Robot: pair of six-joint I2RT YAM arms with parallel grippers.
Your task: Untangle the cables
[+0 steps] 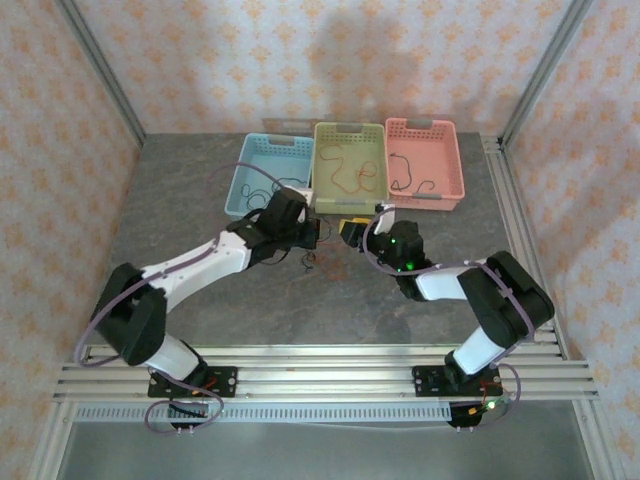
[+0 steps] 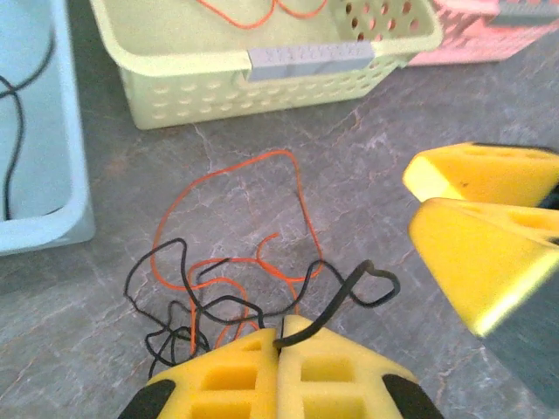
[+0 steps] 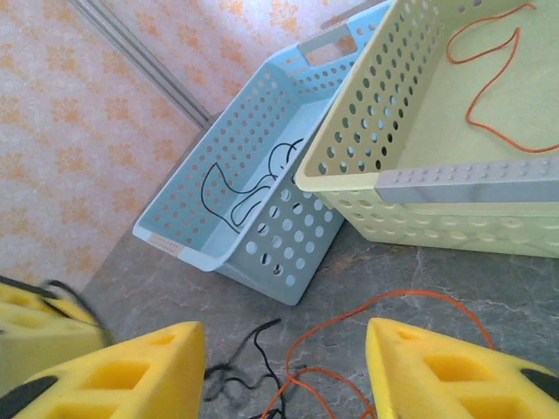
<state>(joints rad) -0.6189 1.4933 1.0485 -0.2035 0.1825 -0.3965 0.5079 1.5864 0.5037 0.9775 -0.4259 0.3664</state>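
While the left hand [image 2: 281,332] stood fully closed on one end of a black cable [image 2: 339,299], pinched in the seam between its yellow pads, the right hand [image 3: 284,339] hung about half open just beside it with nothing between its fingers. Below them the cables [image 2: 227,288] lay as a loose knot of black and orange strands on the grey counter [image 2: 393,105], just in front of the baskets.

The step in hand looked like pulling the black strand free of the orange cable [image 2: 300,188]. To do it well, the right hand would probably need to come down on an orange loop near the knot and hold it, while the left drew the black strand away slowly and low. A fast pull risked tightening the crossings or dragging the whole bundle along. The grip sat near the strand's end, so it could slip out under load.

Room was tight on the far side. The yellow-green basket [image 2: 218,87] stood near the knot, with the light blue basket [image 2: 74,188] to its left and the pink basket [image 1: 427,204] to its right, each with a cable already inside. Both hands were close together, so any sideways move risked the fingers touching. The open counter lay toward the arm bases, which seemed the safer way to pull.
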